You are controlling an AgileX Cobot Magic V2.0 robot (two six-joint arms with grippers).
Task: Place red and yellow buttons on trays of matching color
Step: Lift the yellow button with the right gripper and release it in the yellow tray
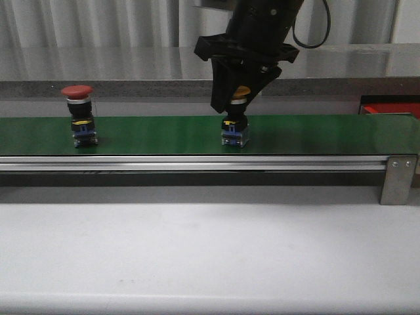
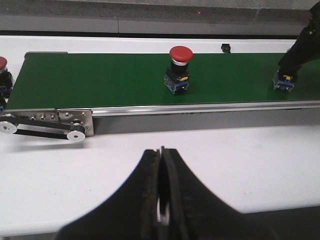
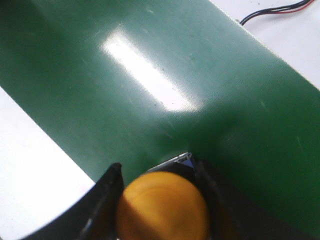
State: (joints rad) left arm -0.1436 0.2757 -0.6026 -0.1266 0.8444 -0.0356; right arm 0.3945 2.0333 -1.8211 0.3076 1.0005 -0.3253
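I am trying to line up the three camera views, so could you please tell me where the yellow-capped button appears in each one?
Front view: yellow-capped button stands on the green belt, right of centre, between the right gripper fingers.
Left wrist view: at the far right edge, cap hidden by the gripper.
Right wrist view: bottom centre, cap filling the gap.
Shared landmark: the green belt.

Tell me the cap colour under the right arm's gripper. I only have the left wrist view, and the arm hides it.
Observer: Yellow-orange. The front view shows the yellow button under the right gripper.
Operator: Fingers on it?
Observer: The right wrist view shows one on each side of the cap, close against it. I can't tell if it's clamped.
Operator: Any tray?
Observer: The edge of a red tray, far right behind the belt. No yellow one visible.
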